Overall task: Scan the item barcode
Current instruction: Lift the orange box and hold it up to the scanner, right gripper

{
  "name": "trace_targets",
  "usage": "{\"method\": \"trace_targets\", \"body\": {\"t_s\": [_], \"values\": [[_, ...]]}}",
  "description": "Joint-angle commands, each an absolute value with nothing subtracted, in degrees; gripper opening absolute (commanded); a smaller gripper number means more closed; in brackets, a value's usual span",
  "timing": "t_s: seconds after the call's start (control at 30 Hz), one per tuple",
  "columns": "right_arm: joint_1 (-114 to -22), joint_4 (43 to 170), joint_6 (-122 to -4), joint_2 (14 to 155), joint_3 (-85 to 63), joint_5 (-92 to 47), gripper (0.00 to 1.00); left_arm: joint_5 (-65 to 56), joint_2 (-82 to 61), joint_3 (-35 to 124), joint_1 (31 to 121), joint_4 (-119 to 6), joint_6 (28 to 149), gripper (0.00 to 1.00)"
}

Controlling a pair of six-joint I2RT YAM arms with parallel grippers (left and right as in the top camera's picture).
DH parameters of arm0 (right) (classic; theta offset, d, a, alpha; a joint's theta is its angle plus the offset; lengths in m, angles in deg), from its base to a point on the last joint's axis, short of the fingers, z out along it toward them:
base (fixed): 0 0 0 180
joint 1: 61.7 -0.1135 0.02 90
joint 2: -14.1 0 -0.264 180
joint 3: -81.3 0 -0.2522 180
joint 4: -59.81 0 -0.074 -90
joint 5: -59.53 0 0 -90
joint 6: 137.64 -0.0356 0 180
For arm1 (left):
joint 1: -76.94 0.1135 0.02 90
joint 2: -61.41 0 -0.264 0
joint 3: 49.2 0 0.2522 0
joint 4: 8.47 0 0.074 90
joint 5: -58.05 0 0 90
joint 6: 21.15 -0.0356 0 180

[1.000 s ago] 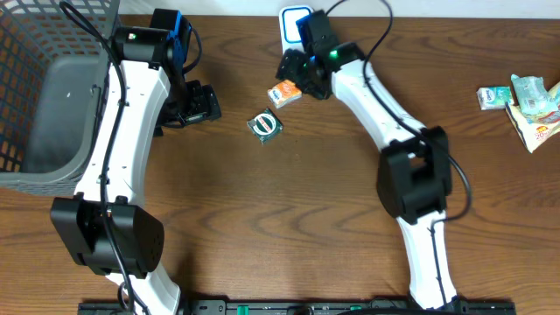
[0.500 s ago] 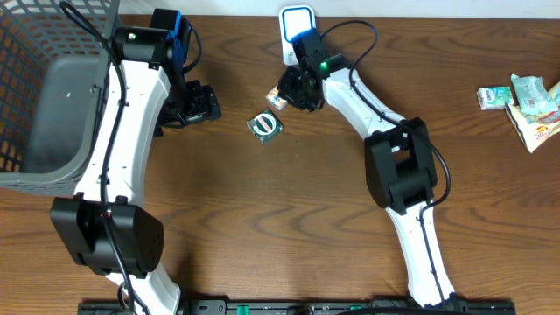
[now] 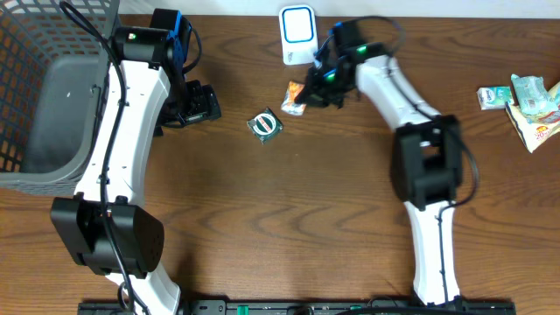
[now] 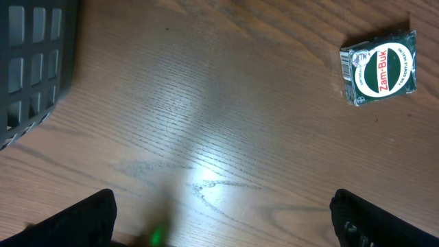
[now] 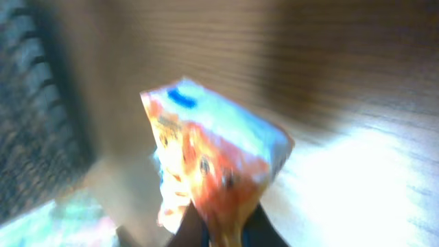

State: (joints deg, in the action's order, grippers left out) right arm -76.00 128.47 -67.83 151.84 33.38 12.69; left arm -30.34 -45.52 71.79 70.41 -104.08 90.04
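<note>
Orange, white and blue packet (image 3: 294, 96) at twelve o'clock, dark green tin (image 3: 264, 125) with white ring and red lettering, white scanner (image 3: 297, 24) edged blue, grey lattice basket (image 3: 35, 44) at nine, brown wood-grain table (image 3: 289, 219)

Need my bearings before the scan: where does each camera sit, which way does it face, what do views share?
Overhead: above the brown wooden table, facing straight down; white arms, left gripper, right gripper show.
Left wrist: facing down at the table; open fingertips at the bottom corners.
Right wrist: blurred, facing the orange-and-blue packet pinched in the right gripper.
Shared: overhead and left wrist show the green square Zam-Buk pack.
</note>
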Motion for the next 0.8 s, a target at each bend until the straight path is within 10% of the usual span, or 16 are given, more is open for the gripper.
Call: {"method": "trace_targets", "body": {"t_s": [0.0, 0.27, 0.77], "values": [[-73.5, 134.0, -44.8, 143.4, 33.5, 32.9, 0.01, -30.3, -44.6, 71.7, 70.4, -104.2, 90.4, 0.98], [-71.3, 155.8, -11.7, 134.2, 33.5, 35.7, 0.01, -30.3, -44.6, 71.7, 70.4, -104.2, 90.4, 0.98], [-71.4, 159.1, -9.9, 131.4, 33.4, 35.6, 0.01, -30.3, -44.6, 71.7, 70.4, -104.2, 90.4, 0.98]]}}
